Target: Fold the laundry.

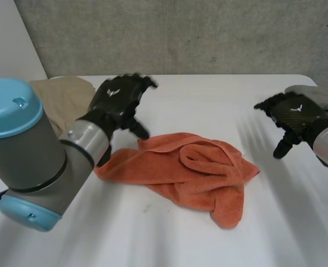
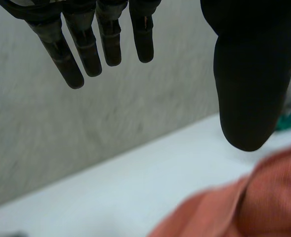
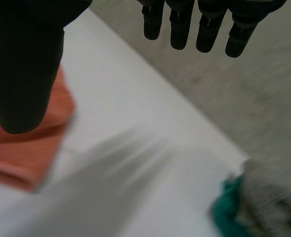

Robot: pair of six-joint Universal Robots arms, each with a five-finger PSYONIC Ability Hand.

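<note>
In the head view an orange towel (image 1: 191,172) lies crumpled about the middle of the white tabletop (image 1: 208,94), and a beige cloth (image 1: 63,97) sits at the far left corner. The left robot hand (image 1: 119,100) hovers by the towel's left end. The right robot hand (image 1: 294,114) hangs well apart from the towel, near the right edge. In the left wrist view its fingers (image 2: 86,49) are straight, spread from the thumb and empty, with the towel beneath. In the right wrist view the other hand is equally wide and empty, and a green and grey cloth (image 3: 259,207) lies beyond it. The towel looks soft, light and limp, so it will likely sag and bunch. Pinching two corners of one hemmed edge seems the surest hold.
</note>
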